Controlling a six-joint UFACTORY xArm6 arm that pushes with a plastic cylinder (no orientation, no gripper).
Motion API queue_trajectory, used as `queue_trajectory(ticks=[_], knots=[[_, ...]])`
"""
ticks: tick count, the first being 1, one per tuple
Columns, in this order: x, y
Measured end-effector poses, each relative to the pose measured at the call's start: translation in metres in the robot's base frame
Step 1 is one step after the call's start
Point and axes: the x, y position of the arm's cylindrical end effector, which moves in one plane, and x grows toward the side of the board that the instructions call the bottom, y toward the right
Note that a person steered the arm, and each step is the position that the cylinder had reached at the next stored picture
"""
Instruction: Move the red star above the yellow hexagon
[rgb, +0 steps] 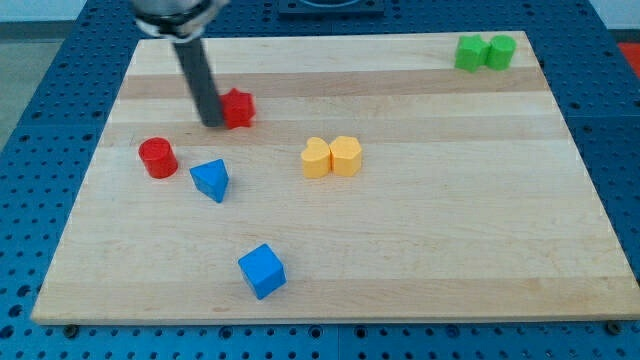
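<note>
red star (238, 108): desk (420, 250) upper left, 10 o'clock of yellow hexagon (346, 155) | handling: judged light, rigid, slides easily; points may make it spin, so push on its 9 o'clock flank | no gripper fitted, nothing held; my tip (213, 124) touches star at 9 o'clock | yellow heart (316, 158) abuts hexagon at 9 o'clock

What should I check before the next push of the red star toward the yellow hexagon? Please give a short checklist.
1. My tip touches the red star on its left side: ok.
2. Star already above the yellow hexagon: not ok, it lies up-left of it.
3. Path rightward free of blocks: ok.
4. Yellow heart touches the hexagon, could be disturbed: cannot tell.
5. Red cylinder and blue triangular block away from the path: ok.
</note>
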Motion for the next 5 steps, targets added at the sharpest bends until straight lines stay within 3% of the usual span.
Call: queue_trajectory(ticks=[2, 3, 5], knots=[[0.0, 0.132], [0.0, 0.162], [0.013, 0.106]])
